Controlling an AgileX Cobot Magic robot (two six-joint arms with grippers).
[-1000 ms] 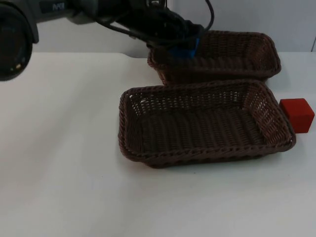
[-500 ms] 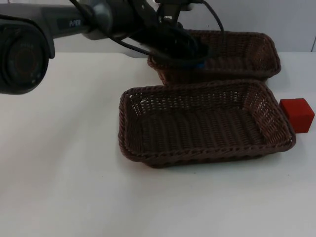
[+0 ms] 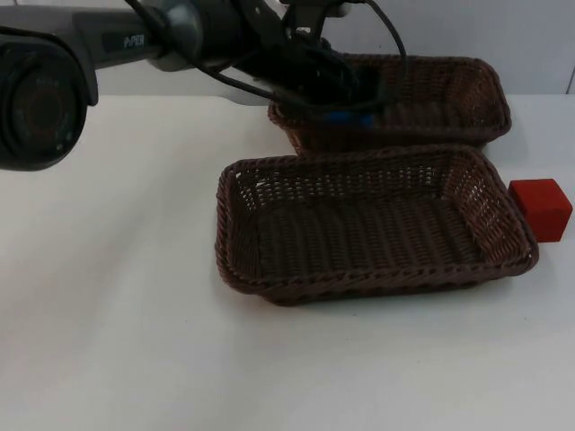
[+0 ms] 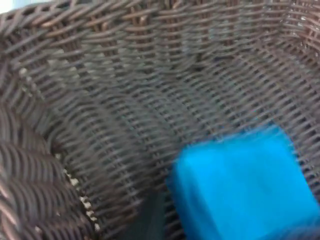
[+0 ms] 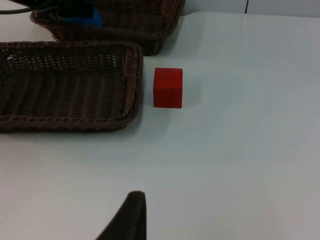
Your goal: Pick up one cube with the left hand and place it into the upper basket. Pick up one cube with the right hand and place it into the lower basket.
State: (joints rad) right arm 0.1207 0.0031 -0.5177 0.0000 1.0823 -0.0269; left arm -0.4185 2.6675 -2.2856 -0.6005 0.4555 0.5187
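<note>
**Now: blue cube down inside the upper basket**

Right in the upper basket point(image 3: 467, 90) sits the blue cube point(image 4: 245, 187), against the woven floor near that basket's left end, and from above just a sliver of blue peeks over the front wall. The left gripper point(image 3: 346, 99) is reaching over the rim at that same end, the arm stretching in from the picture's upper left corner. Its fingers are parting to let go of the cube, though from above the wall and the arm hide them, and the wrist picture is smeared. The lower basket point(image 3: 373, 283) lies just in front of the upper one, their long sides nearly touching. Just beside the lower basket's right end, on the white table point(image 3: 117, 314), stands the red cube point(image 3: 541, 209), apart from the wicker. The right arm waits; one dark fingertip point(image 5: 127, 217) hangs well short of the red cube, and how far that gripper gapes I cannot tell.
</note>
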